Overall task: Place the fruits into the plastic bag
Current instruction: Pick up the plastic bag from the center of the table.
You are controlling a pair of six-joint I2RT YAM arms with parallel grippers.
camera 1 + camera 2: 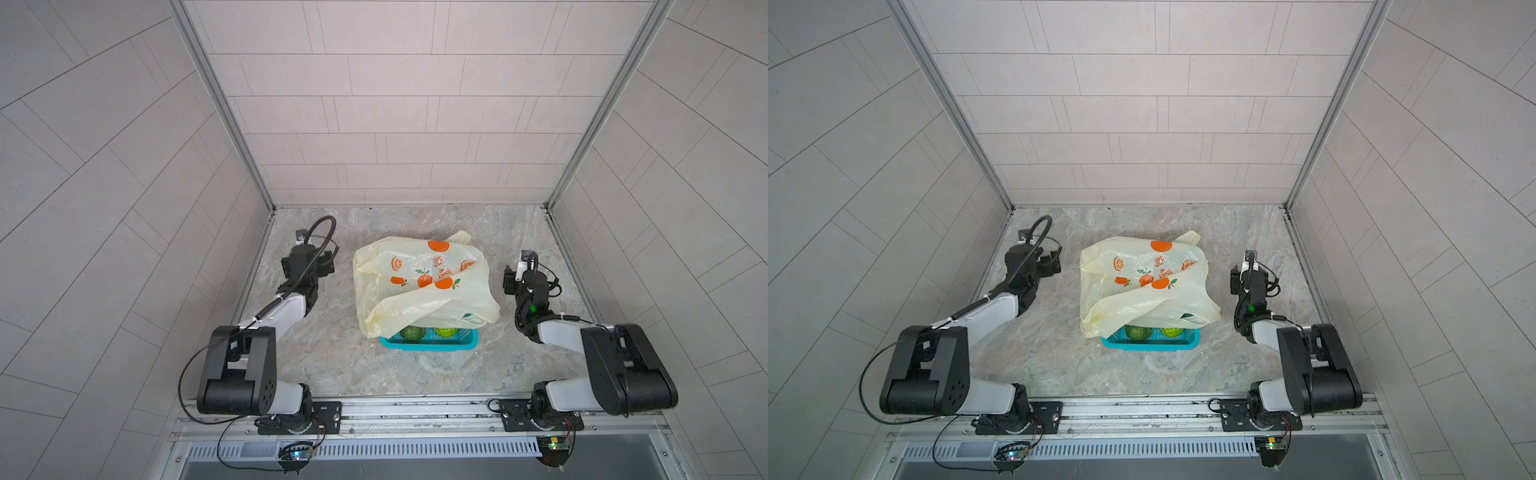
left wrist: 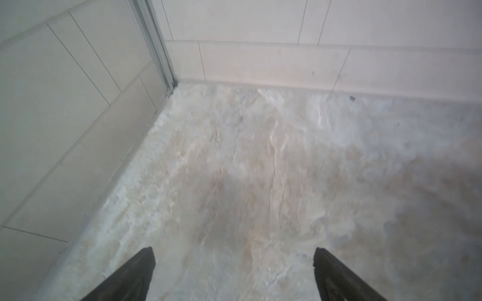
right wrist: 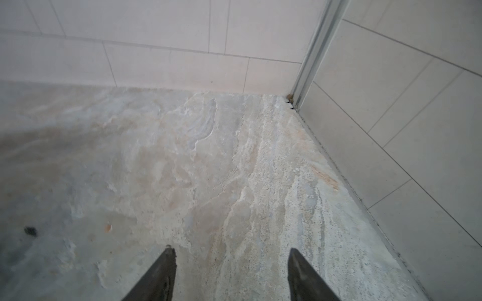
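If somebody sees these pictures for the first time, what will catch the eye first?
The pale-yellow plastic bag with printed oranges lies crumpled in the centre, draped over a teal basket. A dark green fruit and a lighter green fruit peek out of the basket under the bag's near edge. Both arms stand aside, left end effector and right end effector open and empty.
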